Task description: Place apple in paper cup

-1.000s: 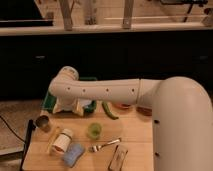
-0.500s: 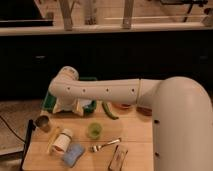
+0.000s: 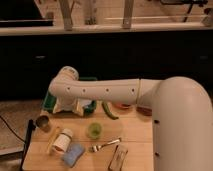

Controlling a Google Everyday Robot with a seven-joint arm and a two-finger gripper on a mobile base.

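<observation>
My gripper [image 3: 67, 105] hangs at the end of the white arm over the back left of the wooden table [image 3: 135, 132], above a green object [image 3: 89, 80]. The white paper cup [image 3: 62, 140] is at the front left and seems to lie tilted on its side. It is below and apart from the gripper. An orange-red rounded shape, seemingly the apple [image 3: 122, 106], peeks out from under the arm at the back middle, mostly hidden by the arm.
A small dark metal cup [image 3: 43, 121] stands at the left edge. A small green cup [image 3: 94, 130] is mid-table, a long green vegetable [image 3: 110, 111] behind it. A fork [image 3: 105, 145], a blue sponge [image 3: 74, 154] and a dark bar [image 3: 118, 157] lie in front.
</observation>
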